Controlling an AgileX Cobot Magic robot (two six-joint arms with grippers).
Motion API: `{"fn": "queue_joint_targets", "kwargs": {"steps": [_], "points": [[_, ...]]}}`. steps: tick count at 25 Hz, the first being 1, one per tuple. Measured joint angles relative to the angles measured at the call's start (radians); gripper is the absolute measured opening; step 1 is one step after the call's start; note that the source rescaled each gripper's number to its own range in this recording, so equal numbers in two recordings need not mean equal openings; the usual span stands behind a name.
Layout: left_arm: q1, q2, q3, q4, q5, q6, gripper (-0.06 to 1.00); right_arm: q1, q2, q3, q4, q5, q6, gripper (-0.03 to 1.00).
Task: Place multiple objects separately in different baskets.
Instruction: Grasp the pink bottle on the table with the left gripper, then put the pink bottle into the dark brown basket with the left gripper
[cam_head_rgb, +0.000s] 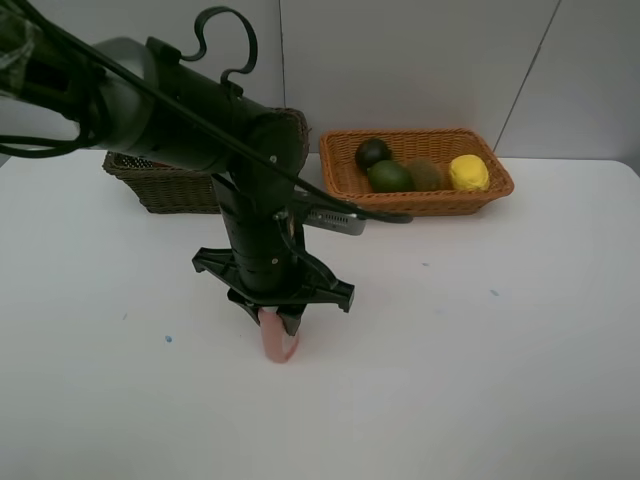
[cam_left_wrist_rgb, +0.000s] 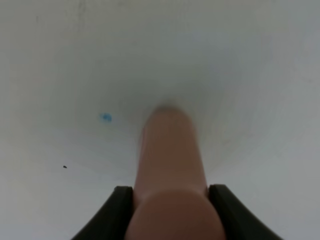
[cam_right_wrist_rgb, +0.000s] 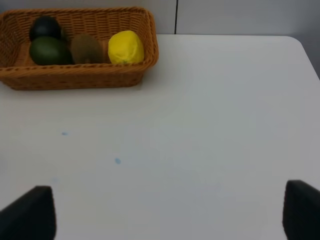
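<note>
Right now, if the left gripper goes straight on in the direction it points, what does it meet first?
The left gripper points down at the white table, its fingers closed on the pink bottle. The bottle's far end would meet the table first; it looks already at or very near the surface.

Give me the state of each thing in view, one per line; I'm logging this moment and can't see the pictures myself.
Left hand: shut on the pink bottle, low over the table.
Pink bottle: gripped, lower end at or near the table; contact unclear.
Right hand: open, holding nothing.
Orange basket: holds four fruits.
Dark fruit, lime, kiwi, lemon: resting in the orange basket.
Dark basket: contents hidden by the arm.
</note>
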Motion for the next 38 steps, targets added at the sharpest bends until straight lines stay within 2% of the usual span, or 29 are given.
{"fn": "queue_joint_targets", "kwargs": {"steps": [11, 14, 19, 24, 28, 31, 38], "points": [[0.0, -0.003, -0.023, 0.015, 0.025, 0.0, 0.41, 0.0, 0.0, 0.0, 0.0, 0.0, 0.0, 0.99], [0.0, -0.038, -0.074, 0.043, 0.07, 0.001, 0.41, 0.0, 0.0, 0.0, 0.0, 0.0, 0.0, 0.99], [0.02, -0.138, -0.222, 0.144, 0.147, 0.002, 0.41, 0.0, 0.0, 0.0, 0.0, 0.0, 0.0, 0.99], [0.085, -0.186, -0.404, 0.313, 0.211, 0.004, 0.41, 0.0, 0.0, 0.0, 0.0, 0.0, 0.0, 0.99], [0.156, -0.187, -0.52, 0.421, 0.216, 0.005, 0.41, 0.0, 0.0, 0.0, 0.0, 0.0, 0.0, 0.99], [0.22, -0.187, -0.552, 0.455, 0.149, 0.005, 0.41, 0.0, 0.0, 0.0, 0.0, 0.0, 0.0, 0.99], [0.372, -0.151, -0.552, 0.461, 0.026, 0.005, 0.41, 0.0, 0.0, 0.0, 0.0, 0.0, 0.0, 0.99]]}}
